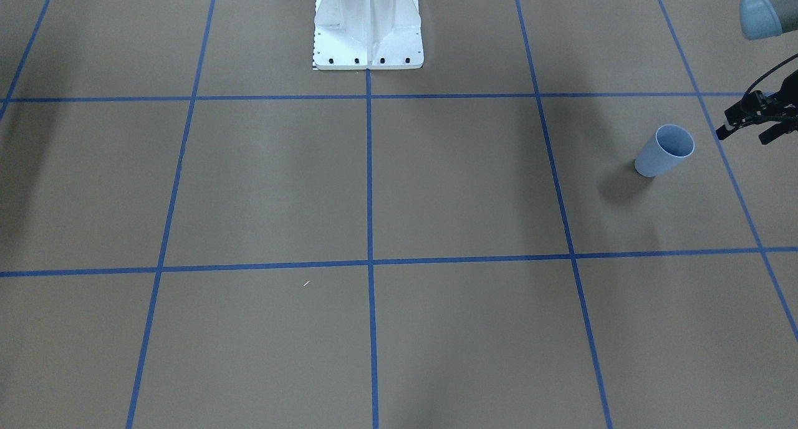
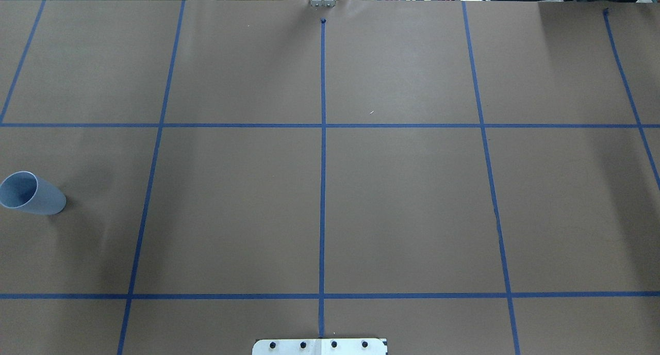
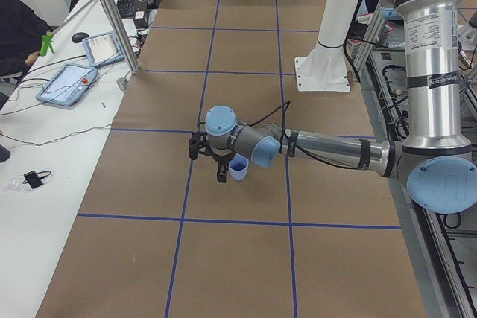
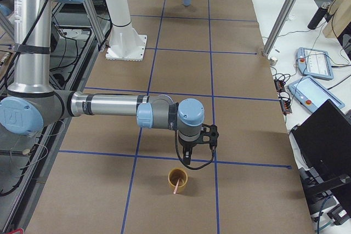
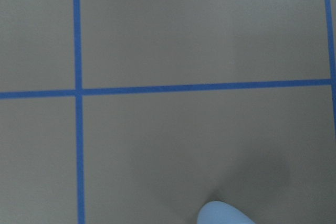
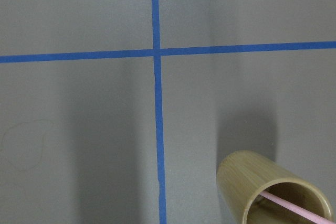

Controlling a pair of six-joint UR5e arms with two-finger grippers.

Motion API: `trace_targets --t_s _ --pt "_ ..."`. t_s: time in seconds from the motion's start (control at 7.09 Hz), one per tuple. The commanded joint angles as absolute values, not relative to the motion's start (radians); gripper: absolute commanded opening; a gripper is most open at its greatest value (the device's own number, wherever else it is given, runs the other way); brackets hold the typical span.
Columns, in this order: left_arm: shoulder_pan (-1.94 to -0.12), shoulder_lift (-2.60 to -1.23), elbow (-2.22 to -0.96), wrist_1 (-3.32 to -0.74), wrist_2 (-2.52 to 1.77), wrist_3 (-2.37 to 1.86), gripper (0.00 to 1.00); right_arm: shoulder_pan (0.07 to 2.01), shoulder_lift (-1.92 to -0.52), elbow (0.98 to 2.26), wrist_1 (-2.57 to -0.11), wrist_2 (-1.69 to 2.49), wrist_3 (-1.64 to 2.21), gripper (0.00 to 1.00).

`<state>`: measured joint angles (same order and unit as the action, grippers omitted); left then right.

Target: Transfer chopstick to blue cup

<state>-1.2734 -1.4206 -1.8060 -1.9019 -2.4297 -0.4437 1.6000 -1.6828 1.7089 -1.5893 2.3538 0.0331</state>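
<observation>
The blue cup (image 1: 664,149) stands upright and empty on the brown table at the robot's left end; it also shows in the overhead view (image 2: 31,194) and at the bottom edge of the left wrist view (image 5: 223,214). My left gripper (image 1: 740,136) hovers just beside it, fingers apart and empty. The pale-pink chopstick (image 6: 291,206) leans inside a bamboo cup (image 6: 262,184) at the table's other end. My right gripper (image 4: 198,156) hovers just above and behind that bamboo cup (image 4: 177,178); it is open.
The table is brown paper with a grid of blue tape lines. The white robot base (image 1: 368,27) stands at mid-table on the robot's side. Tablets and cables (image 3: 71,80) lie on the white bench beyond the far edge.
</observation>
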Motion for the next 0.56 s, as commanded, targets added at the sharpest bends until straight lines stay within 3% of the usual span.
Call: trace_targets --t_s 0.0,0.42 --pt "-1.211 -1.410 -1.796 -1.921 -2.427 -0.453 0.98 1.600 -1.677 1.712 -1.589 2.353 0.032 1.00" --pt "-1.152 -1.430 -1.741 -1.922 -2.425 -0.454 0.98 1.600 -1.677 1.706 -1.589 2.352 0.032 1.00"
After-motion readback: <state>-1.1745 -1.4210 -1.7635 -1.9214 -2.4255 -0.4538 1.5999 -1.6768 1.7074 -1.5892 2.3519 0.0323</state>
